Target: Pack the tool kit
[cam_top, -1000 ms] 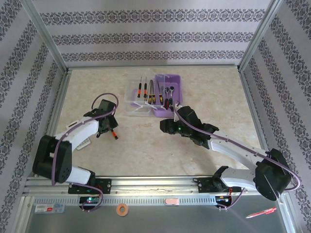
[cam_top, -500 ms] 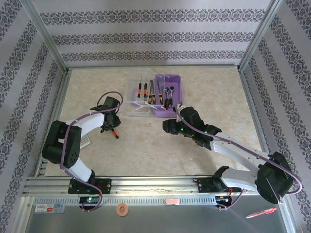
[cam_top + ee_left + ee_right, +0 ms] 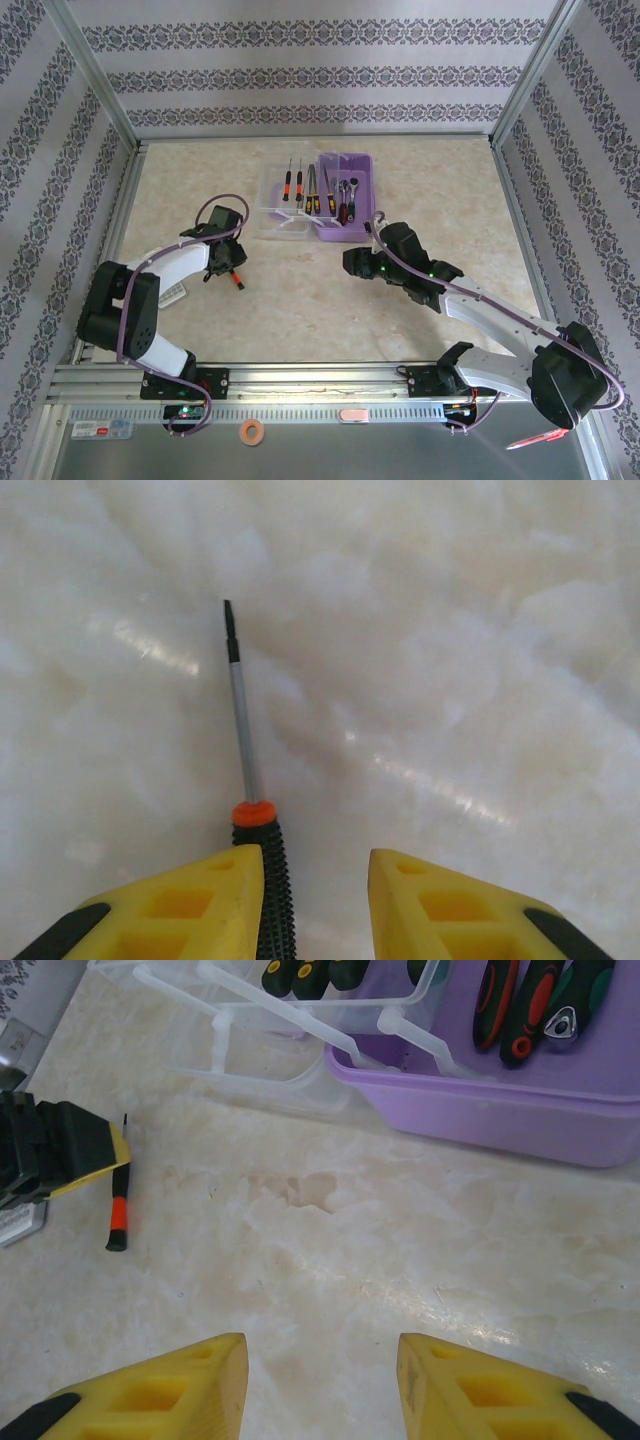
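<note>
A lilac-purple case (image 3: 347, 225) stands at the table's far middle, its clear lid (image 3: 281, 222) folded open to the left. Several small screwdrivers (image 3: 297, 186) and a ratchet wrench (image 3: 347, 190) lie inside. One loose screwdriver (image 3: 262, 855) with a black ribbed handle and an orange collar lies on the table. My left gripper (image 3: 315, 865) is open around it: the handle rests against the left finger and the right finger stands apart. My right gripper (image 3: 322, 1355) is open over bare table, a little in front of the case (image 3: 480, 1110). From there the loose screwdriver (image 3: 118, 1215) lies to the left.
A small white case (image 3: 175, 293) lies beside the left arm. In front of the front rail are an orange ring (image 3: 251, 432) and a red pen (image 3: 535, 438). Metal frame posts and patterned walls enclose the table.
My left arm has folded in and its gripper has settled over the loose screwdriver with narrower jaws. The right gripper has drawn slightly right, away from the case.
</note>
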